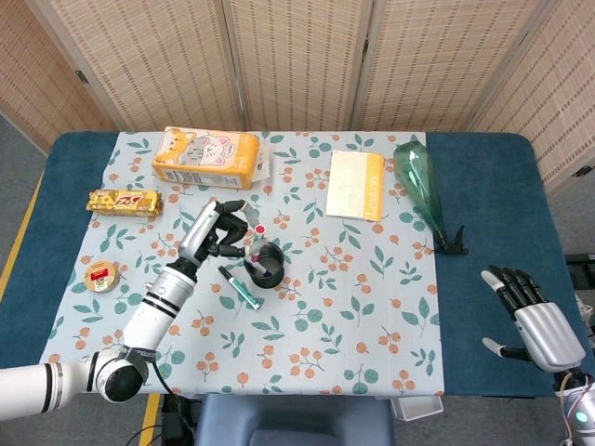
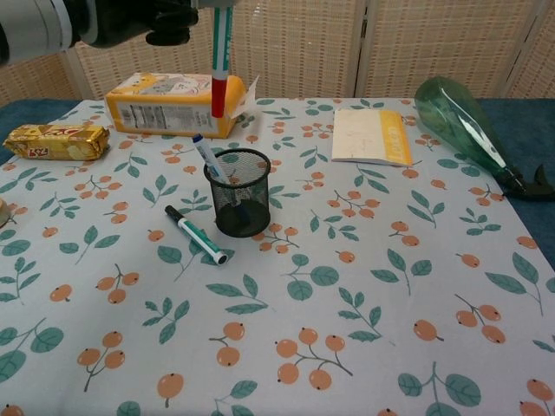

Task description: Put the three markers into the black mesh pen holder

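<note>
Three markers show: the left robot hand (image 1: 216, 232) grips a red-capped marker (image 2: 221, 54) upright, cap down, above the black mesh pen holder (image 2: 238, 192), not yet inside it. One blue-capped marker (image 2: 206, 158) already stands tilted in the holder, and a green marker (image 2: 196, 235) lies flat on the worktop (image 2: 364, 286) just beside the holder's left side. The right robot hand (image 1: 541, 322) rests well apart at the worktop's right edge, fingers spread and holding nothing. Along the far side lie an orange tissue pack (image 1: 205, 157), a snack bar (image 1: 125, 202), a notebook (image 1: 356, 184) and a green bottle (image 1: 423, 190) on its side
</note>
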